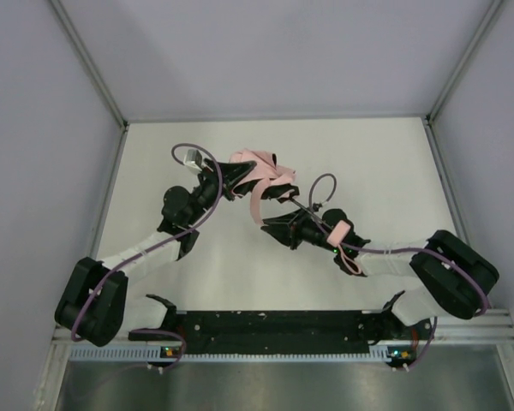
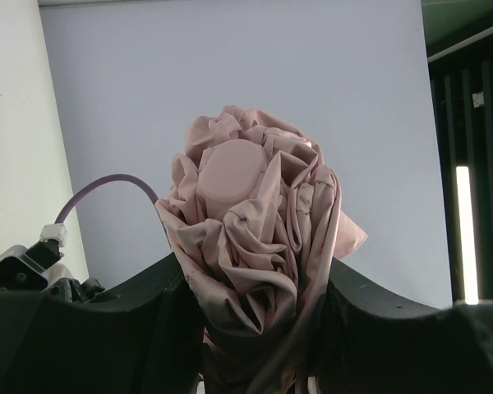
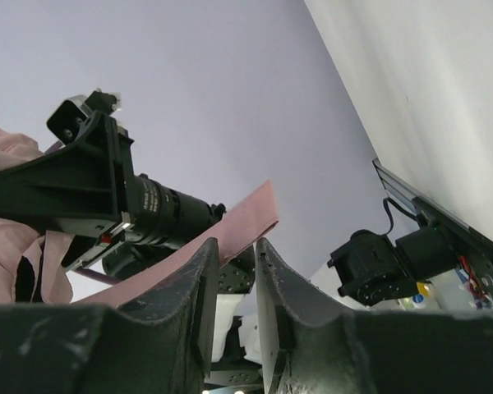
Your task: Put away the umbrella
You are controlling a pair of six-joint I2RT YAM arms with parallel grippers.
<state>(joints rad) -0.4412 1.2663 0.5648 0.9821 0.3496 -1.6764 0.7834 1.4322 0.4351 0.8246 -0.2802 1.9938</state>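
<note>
The umbrella (image 2: 251, 222) is up off the counter (image 1: 368, 163), its bunched cloth clamped in the left hand (image 2: 255, 283). Its strap (image 3: 230, 226) trails down to the right hand (image 3: 237, 246), the nearer one, whose jaws are nearly together. I cannot tell if they grip it.

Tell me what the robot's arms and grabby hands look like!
Both are mostly black, with chunky rounded joints. The left arm and right arm each have a white-wrapped middle part. A thin purple cable loops along each. The left gripper and right gripper are black, with two wedge-shaped fingers.
</note>
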